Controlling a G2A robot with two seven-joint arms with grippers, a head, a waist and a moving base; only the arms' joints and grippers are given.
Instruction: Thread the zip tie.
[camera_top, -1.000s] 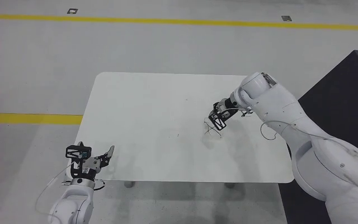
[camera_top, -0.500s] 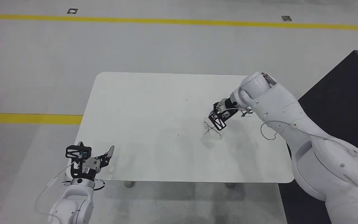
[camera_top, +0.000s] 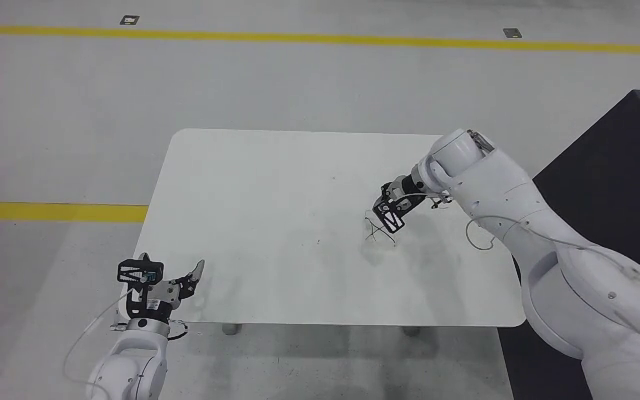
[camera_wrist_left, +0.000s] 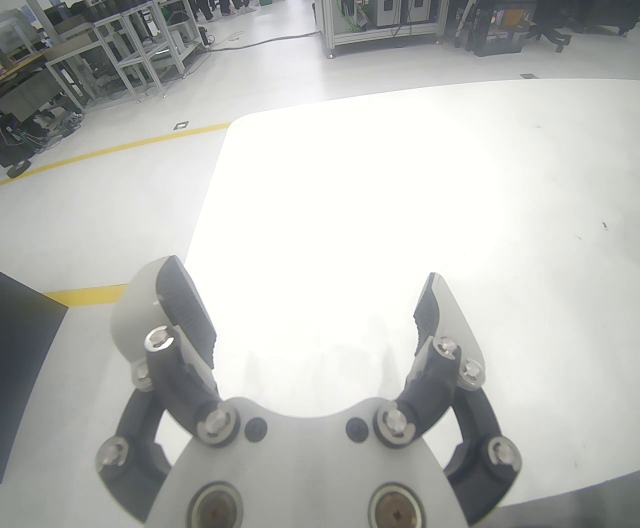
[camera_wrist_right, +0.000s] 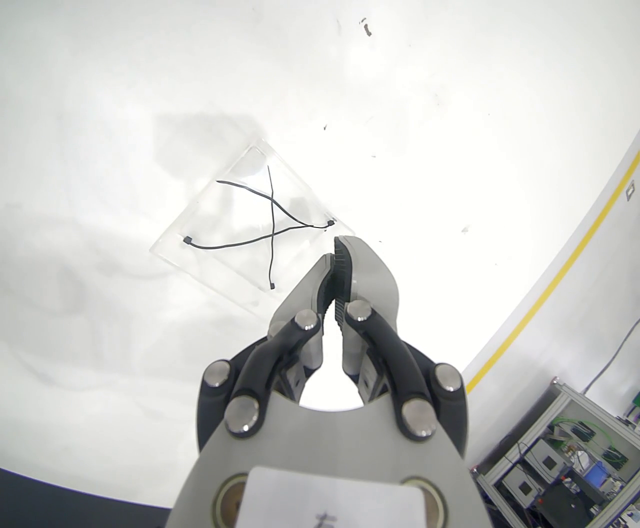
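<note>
Three thin black zip ties (camera_wrist_right: 272, 215) lie crossed over one another on a clear plastic sheet (camera_wrist_right: 210, 200) on the white table (camera_top: 260, 200). In the top view the zip ties (camera_top: 375, 229) sit right of the table's centre. My right gripper (camera_wrist_right: 336, 250) hangs just beside the sheet's edge, close to the head of one tie, shut with nothing visible between its fingers; from above the right gripper (camera_top: 391, 214) is over that same spot. My left gripper (camera_wrist_left: 302, 280) is open and empty at the table's near left edge, also visible from above, left gripper (camera_top: 188, 274).
The table's near edge (camera_wrist_left: 575, 492) runs just beside the left gripper. A few small dark specks (camera_wrist_right: 367, 27) mark the tabletop beyond the sheet. Yellow floor lines (camera_top: 300, 38) run past the table.
</note>
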